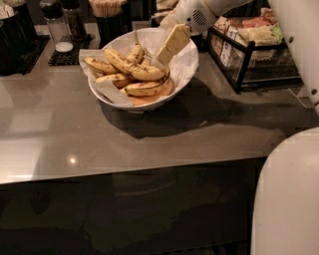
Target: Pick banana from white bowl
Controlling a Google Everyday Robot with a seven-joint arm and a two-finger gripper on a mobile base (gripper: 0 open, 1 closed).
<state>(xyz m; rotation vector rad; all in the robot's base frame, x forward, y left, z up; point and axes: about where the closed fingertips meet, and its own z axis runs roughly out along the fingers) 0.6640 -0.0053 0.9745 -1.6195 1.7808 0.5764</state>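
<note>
The white bowl (190, 56), lined with crinkled paper, stands at the back middle of the grey counter. It holds several speckled yellow bananas. The longest curved banana (133, 67) lies across the top of the pile, with another (147, 88) below it. A greenish stem (136, 39) sticks up at the back. My gripper (164, 55) reaches down from the upper right into the right side of the bowl. Its cream tip is just above the right end of the long banana. It holds nothing that I can see.
A black wire basket (249, 47) of packets stands right of the bowl. Shakers (57, 30) on a black mat and a cup of sticks (107, 12) stand behind it at the left. My white body (289, 199) fills the lower right. The counter's front edge (124, 172) runs across the middle.
</note>
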